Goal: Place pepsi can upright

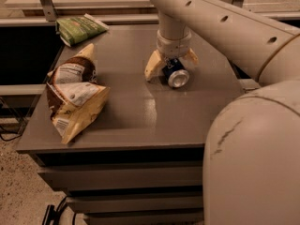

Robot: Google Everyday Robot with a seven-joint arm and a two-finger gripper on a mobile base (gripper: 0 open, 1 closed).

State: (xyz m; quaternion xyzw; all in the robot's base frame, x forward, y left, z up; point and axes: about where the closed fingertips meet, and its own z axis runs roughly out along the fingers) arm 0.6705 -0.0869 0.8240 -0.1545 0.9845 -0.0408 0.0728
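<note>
The pepsi can point(176, 74) lies on its side on the grey table point(140, 111), right of the middle, with its silver end facing the camera. My gripper point(171, 68) comes straight down over it from the arm above. Its yellowish fingers point(153, 65) are spread and stand on either side of the can, close to it, with the tips near the tabletop. The can rests on the table between them and is not lifted.
A brown and yellow snack bag point(72, 95) lies at the table's left front. A green snack bag point(80, 28) lies at the back left corner. My arm's large pale body point(253, 153) fills the right foreground. A rail runs behind the table.
</note>
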